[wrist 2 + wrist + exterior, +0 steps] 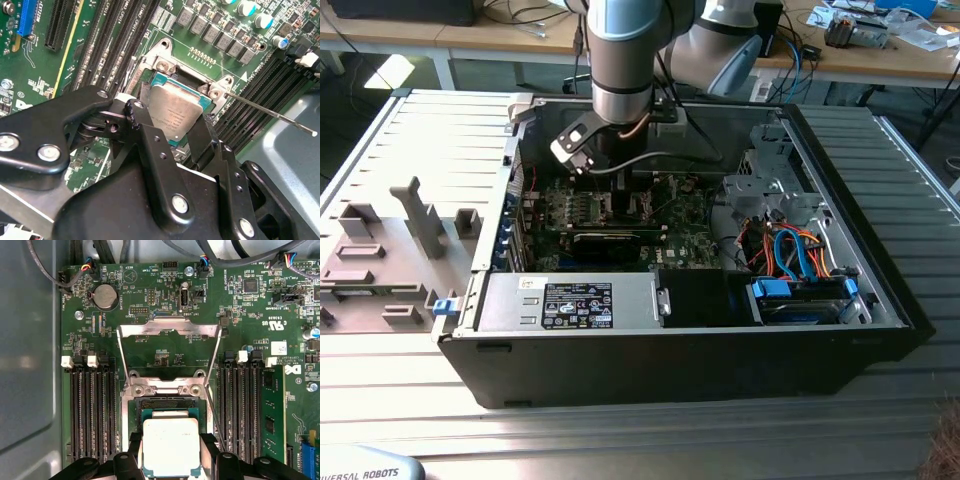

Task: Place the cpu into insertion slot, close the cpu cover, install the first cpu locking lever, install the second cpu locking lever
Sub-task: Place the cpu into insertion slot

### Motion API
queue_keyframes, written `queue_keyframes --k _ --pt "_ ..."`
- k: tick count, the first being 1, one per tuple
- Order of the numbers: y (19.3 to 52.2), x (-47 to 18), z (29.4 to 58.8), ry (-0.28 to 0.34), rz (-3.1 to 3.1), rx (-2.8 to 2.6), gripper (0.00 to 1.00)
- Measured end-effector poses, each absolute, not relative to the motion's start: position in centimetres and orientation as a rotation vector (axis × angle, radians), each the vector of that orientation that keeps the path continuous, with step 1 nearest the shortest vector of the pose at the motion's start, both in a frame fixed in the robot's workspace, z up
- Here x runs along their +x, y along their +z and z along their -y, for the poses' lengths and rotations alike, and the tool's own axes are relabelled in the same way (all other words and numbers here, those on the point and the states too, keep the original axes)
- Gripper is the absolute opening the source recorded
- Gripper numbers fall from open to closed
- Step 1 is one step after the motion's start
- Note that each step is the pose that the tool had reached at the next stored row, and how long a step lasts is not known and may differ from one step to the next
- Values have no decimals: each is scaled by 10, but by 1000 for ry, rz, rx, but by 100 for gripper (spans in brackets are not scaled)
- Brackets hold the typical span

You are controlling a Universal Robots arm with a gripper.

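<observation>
Presently, the arm (620,60) reaches straight down into the open computer case (670,370), wrist vertical. The gripper (171,442) is closed on the cpu (171,455), with a finger (135,446) against each opposite edge. The cpu lies metal top up over the insertion slot (165,405), its edges parallel to the rim; whether it is seated cannot be told. The first wrist view shows the cpu cover (169,329) swung open beyond the slot. The second wrist view shows a thin locking lever (270,112) standing free.

Place: I'd call this a robotics lab or electronics workshop.
Work surface: I'm looking at a ribbed grey metal bench (620,440) carrying an opened computer case (670,365).
Machine: an industrial arm (620,50) reaches into it.
Far side: wooden benches (510,38) strewn with cables (535,15).
Exterior view's left: grey moulded fixtures (380,260).
</observation>
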State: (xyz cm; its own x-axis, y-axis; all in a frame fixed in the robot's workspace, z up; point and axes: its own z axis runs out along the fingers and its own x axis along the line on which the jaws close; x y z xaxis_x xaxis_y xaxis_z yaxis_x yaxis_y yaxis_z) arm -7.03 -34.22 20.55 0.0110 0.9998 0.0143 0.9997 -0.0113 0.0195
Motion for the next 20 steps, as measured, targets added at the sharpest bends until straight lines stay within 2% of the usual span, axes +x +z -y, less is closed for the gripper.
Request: queue_keyframes --k 20 --pt "201 -70 342 37 -2206 2231 54"
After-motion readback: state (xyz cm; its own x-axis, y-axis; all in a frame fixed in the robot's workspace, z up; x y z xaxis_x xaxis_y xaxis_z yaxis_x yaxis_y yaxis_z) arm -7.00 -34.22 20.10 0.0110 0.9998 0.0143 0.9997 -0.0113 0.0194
